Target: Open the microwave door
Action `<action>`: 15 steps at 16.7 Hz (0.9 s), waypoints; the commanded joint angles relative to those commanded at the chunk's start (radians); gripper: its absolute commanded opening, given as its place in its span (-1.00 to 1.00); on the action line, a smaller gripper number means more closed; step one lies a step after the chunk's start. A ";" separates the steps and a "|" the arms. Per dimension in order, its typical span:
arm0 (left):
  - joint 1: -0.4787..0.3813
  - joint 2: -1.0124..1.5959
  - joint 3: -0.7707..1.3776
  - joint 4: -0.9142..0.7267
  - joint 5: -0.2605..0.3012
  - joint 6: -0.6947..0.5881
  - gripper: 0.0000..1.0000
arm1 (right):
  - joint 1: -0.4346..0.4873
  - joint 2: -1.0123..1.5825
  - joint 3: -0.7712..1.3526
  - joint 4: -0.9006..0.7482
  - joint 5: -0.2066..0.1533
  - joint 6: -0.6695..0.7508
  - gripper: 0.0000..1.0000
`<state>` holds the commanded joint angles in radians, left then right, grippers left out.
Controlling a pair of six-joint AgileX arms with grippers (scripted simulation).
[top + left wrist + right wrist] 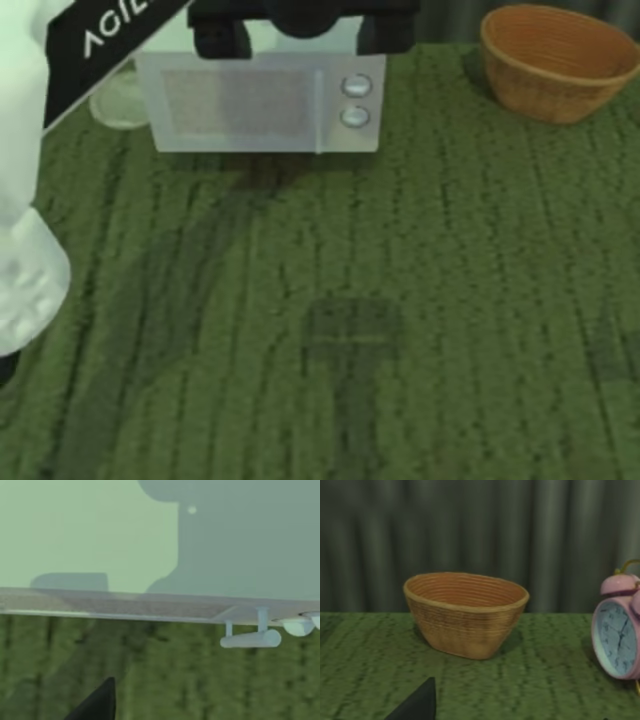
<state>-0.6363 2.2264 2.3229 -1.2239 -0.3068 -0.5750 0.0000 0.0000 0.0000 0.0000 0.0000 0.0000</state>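
Observation:
The white microwave point(262, 100) stands at the back of the table, left of centre. Its door point(235, 103) with the grey mesh window looks shut, with the slim handle bar point(319, 108) beside two silver knobs point(355, 101). My left gripper point(300, 42) hovers open over the microwave's top, near its front edge. In the left wrist view I look down past that edge at the handle bar point(250, 639) and a knob point(298, 626); one dark fingertip point(100, 705) shows and nothing is held. My right gripper point(515, 717) is outside the top view and open.
A woven basket point(560, 60) sits at the back right, and the right wrist view faces the same basket point(465, 612). A pink alarm clock point(620, 630) stands next to it. A pale, clear dish point(120, 100) lies left of the microwave. Green cloth point(400, 300) covers the table.

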 joint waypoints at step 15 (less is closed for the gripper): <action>0.048 0.108 -0.101 0.219 0.022 0.046 1.00 | 0.000 0.000 0.000 0.000 0.000 0.000 1.00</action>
<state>-0.5882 2.3340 2.2215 -1.0049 -0.2850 -0.5288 0.0000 0.0000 0.0000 0.0000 0.0000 0.0000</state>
